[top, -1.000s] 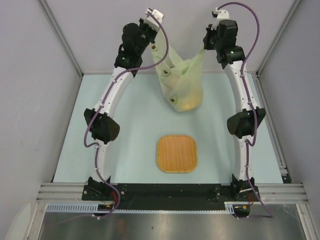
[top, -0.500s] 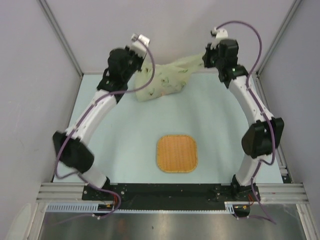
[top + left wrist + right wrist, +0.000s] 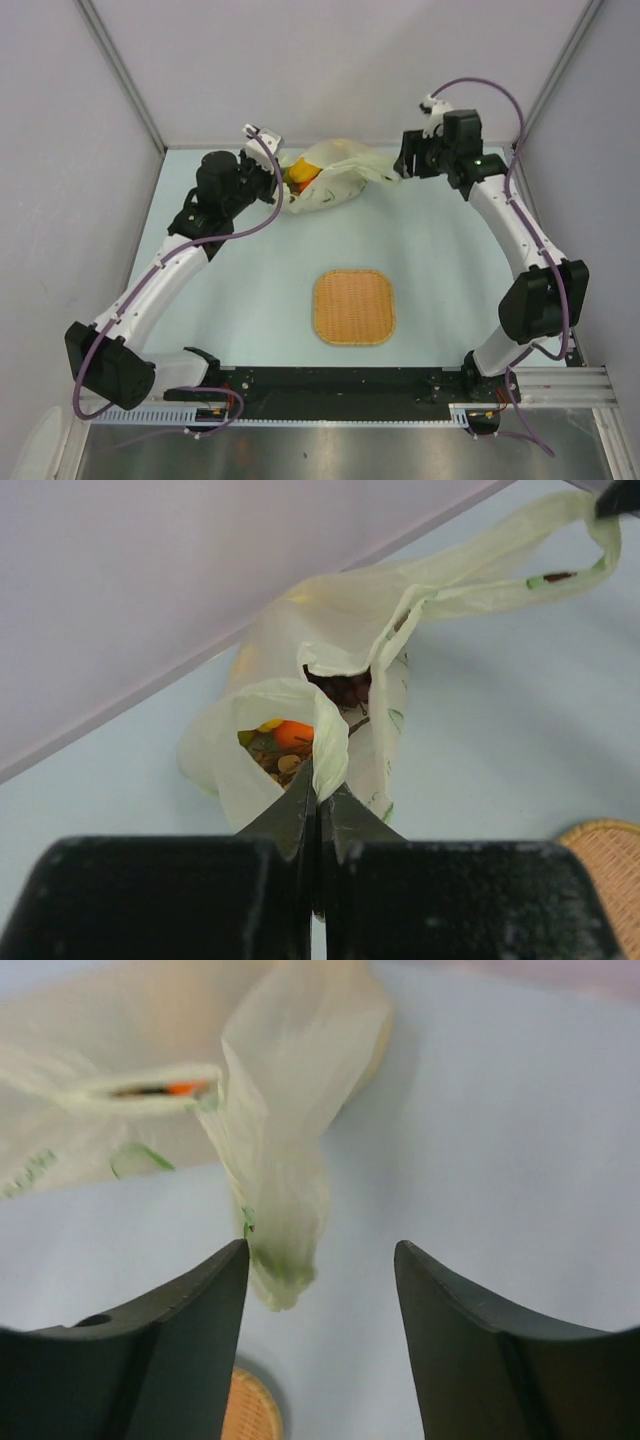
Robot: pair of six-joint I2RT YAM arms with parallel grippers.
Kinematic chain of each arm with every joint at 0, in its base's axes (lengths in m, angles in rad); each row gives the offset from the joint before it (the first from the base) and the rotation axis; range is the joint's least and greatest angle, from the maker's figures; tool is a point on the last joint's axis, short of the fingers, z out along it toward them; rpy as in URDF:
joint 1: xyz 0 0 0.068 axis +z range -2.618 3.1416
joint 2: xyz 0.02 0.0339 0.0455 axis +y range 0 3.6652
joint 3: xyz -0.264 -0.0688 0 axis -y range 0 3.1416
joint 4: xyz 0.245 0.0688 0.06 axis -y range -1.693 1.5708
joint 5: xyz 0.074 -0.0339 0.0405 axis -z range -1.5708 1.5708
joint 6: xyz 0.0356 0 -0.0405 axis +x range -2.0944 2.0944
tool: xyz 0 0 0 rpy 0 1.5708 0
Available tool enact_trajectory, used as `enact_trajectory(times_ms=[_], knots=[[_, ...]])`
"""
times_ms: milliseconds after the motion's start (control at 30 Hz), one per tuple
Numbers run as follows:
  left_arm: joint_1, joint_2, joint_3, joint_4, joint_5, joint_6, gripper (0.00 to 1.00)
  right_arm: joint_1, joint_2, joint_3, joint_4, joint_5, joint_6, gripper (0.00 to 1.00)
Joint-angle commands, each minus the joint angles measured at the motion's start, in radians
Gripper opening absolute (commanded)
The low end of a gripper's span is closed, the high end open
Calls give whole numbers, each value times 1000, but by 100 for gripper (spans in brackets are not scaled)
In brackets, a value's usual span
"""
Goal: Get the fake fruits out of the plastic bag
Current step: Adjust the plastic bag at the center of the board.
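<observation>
**Bag lowered onto its side, right handle released**

Left gripper (image 3: 272, 182) is clamped shut on the rim of the plastic bag (image 3: 335, 180). The bag hung high between both arms a second ago and now lies on the far table (image 3: 250, 280). The fake fruits (image 3: 300, 178) are all inside, so nothing is out yet. Right gripper (image 3: 403, 166) fingers are apart, the handle loose between them. The left wrist view looks into the mouth, showing an orange (image 3: 293, 733). The right wrist view confirms the release.
</observation>
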Motion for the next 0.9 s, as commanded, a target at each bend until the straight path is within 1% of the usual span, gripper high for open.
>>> enact_trajectory(times_ms=[0,100,200,233,267,333,367,433,467,600,667,733,800,867], knots=[[-6,-10,52,-18,5,-57,0,-27,-89,179,-4,-52,42,67],[-4,-31,43,-29,28,-66,0,16,-123,190,51,-69,47,69],[-4,-37,37,-29,30,-91,0,107,-108,155,88,-51,44,65],[-4,-40,43,-38,18,-99,0,133,-93,149,94,-50,47,61],[-6,-42,45,-46,10,-106,0,151,-56,143,106,-50,59,55],[-6,-57,39,-55,1,-126,0,213,-11,144,132,-35,73,48],[-4,-66,33,-56,2,-128,0,231,44,167,150,-28,90,41],[-6,-82,16,-64,1,-135,0,276,101,204,164,-24,101,31],[-4,-92,10,-66,-3,-137,1,289,134,254,169,-23,107,30],[-3,-108,-4,-66,-39,-131,0,343,315,354,174,5,113,26],[0,-111,-4,-58,-76,-131,0,372,366,383,172,9,113,24],[5,-112,-9,-60,-82,-128,0,389,429,400,178,44,111,24],[8,-111,-12,-66,-101,-126,0,411,449,394,165,68,101,23],[11,-112,-18,-72,-121,-126,0,430,409,295,148,71,114,21]])
